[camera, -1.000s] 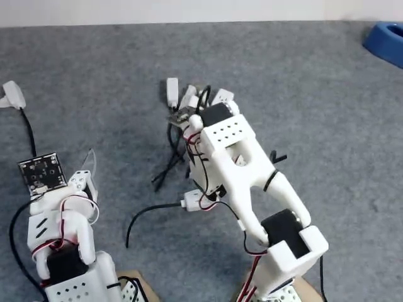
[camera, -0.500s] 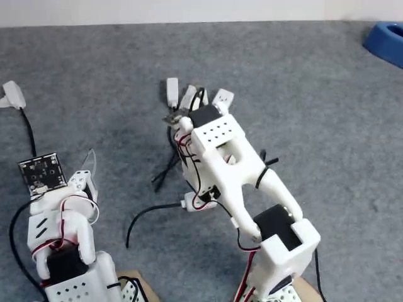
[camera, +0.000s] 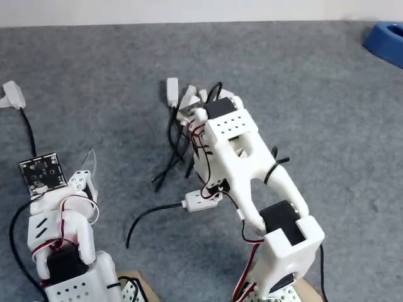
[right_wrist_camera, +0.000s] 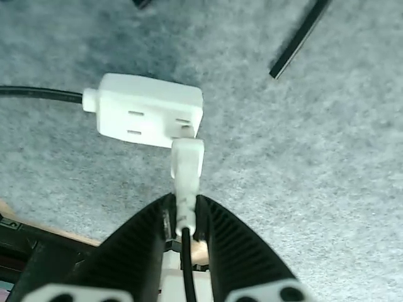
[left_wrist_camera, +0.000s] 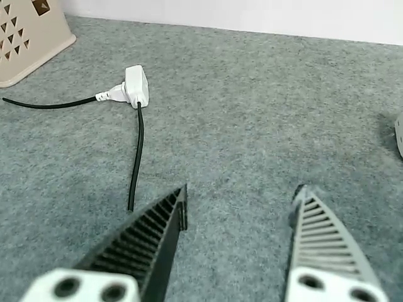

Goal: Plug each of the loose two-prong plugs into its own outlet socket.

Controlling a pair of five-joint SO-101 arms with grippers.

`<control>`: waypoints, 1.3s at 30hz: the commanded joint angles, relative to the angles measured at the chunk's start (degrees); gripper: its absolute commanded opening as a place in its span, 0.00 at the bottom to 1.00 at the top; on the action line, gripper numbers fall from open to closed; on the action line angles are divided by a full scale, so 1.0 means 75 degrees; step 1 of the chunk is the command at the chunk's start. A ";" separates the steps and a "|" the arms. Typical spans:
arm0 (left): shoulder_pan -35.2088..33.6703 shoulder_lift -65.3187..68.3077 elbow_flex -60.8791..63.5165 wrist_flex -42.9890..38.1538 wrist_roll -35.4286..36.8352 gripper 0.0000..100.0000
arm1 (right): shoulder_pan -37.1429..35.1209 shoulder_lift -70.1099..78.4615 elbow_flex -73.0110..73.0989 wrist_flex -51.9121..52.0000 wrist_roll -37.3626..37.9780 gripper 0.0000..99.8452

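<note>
My right gripper (right_wrist_camera: 184, 204) is shut on a white two-prong plug (right_wrist_camera: 187, 165) with a black cord. The plug's front end meets the face of a white outlet socket (right_wrist_camera: 148, 116) lying on the grey carpet; I cannot tell how deep the prongs sit. That socket (camera: 200, 200) lies under the right arm (camera: 233, 135) in the high view. Several more white sockets and plugs (camera: 182, 95) with tangled black cords lie beyond the arm. My left gripper (left_wrist_camera: 239, 195) stands open over bare carpet. A joined plug and socket (left_wrist_camera: 135, 88) lies ahead of it.
A blue bowl (camera: 387, 41) sits at the far right corner. A beige perforated basket (left_wrist_camera: 28, 38) stands beyond the left arm's plug and socket. A loose black cord end (right_wrist_camera: 299, 44) lies near the right gripper. Grey carpet covers the table.
The right arm swung slightly left, then back right. The socket under it has hardly moved. The left arm has stayed still.
</note>
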 commanded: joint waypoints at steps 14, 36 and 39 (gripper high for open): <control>0.0088 -0.0076 -0.0018 -0.0176 0.0035 0.27 | -0.0533 -0.0053 -0.0463 -0.0264 -0.0270 0.01; 0.0029 -0.0076 -0.0029 -0.0176 0.0059 0.27 | -0.0451 0.1037 -0.0240 -0.0533 -0.0223 0.01; -0.0006 -0.0076 -0.0029 -0.0176 0.0059 0.27 | -0.0311 0.1354 -0.0229 -0.0815 -0.0211 0.01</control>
